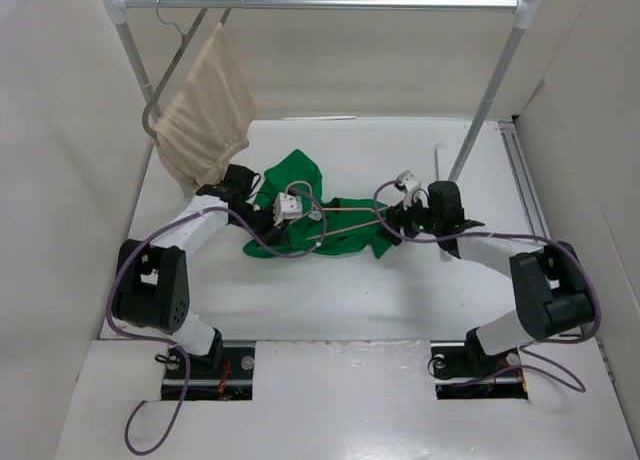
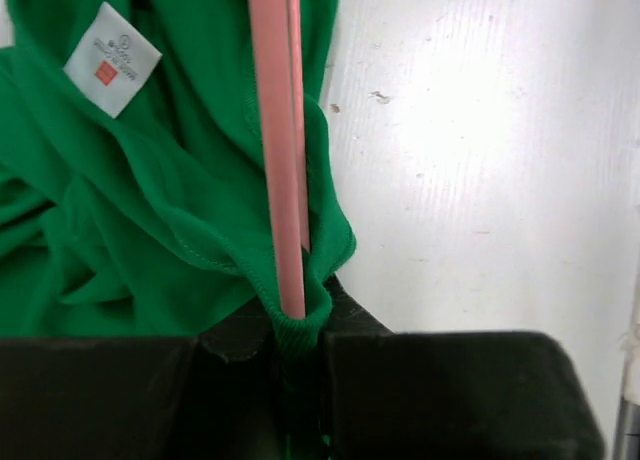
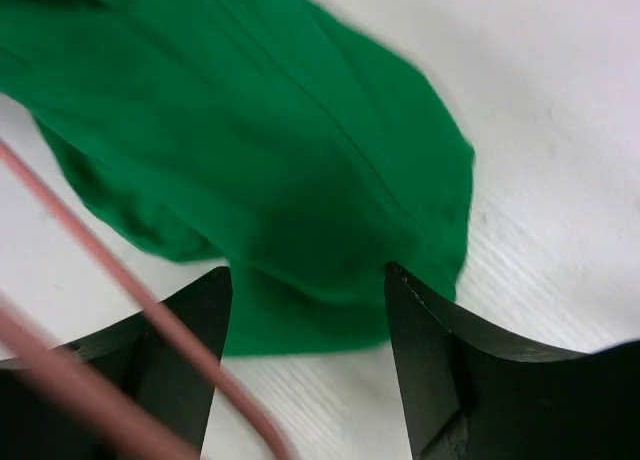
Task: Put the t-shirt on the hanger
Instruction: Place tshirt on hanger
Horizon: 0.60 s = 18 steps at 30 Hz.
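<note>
Bright green cotton t-shirt point(image 1: 310, 205) lies crumpled on the white tabletop point(image 1: 400, 300), thin pale pink wire hanger point(image 2: 280, 180) running into its fabric. Left end effector point(image 2: 300, 340) pinches the shirt's edge; right end effector point(image 3: 308, 290) gapes empty above the cloth.

— What stands at the back?
— A rail point(image 1: 340, 1) on two slanted legs, spanning the white bench point(image 1: 330, 300).
— Anything on it?
— A grey hanger point(image 1: 187, 48) at its left end, with a cream cloth point(image 1: 205, 115) draped over it.
</note>
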### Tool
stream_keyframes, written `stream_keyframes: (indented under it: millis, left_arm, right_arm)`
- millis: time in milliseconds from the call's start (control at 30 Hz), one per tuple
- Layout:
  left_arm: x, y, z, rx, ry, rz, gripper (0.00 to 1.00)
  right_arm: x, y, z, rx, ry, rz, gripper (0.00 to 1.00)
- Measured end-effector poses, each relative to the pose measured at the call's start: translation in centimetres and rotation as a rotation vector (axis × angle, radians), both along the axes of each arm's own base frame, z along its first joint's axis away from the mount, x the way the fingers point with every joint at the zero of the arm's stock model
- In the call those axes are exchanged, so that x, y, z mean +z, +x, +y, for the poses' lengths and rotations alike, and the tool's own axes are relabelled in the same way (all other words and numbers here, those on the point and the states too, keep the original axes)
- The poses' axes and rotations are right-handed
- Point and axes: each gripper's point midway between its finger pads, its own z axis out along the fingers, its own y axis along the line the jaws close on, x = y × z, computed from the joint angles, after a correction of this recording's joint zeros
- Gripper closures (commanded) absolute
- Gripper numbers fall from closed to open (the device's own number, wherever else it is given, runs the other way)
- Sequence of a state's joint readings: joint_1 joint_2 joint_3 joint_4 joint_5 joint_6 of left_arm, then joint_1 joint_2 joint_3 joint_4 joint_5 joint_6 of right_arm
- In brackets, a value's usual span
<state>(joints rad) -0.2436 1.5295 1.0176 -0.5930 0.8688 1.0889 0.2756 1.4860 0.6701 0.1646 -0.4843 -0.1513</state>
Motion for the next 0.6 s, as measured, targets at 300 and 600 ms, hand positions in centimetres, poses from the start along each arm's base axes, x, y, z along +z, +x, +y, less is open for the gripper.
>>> stream_keyframes:
  millis: [300,600]
  left_arm:
    - [0.7,0.0,-0.9,0.013,-0.078,0.043,1.0]
    - [0.4,-0.7,-0.9,-0.017,-0.12,0.093,1.0]
  right_arm:
    - [4.0,3.7,5.1,-0.015,0.232,-0.105,0.32]
    - [2.9,5.6,8.2,-0.019,0.409,-0.036,0.33]
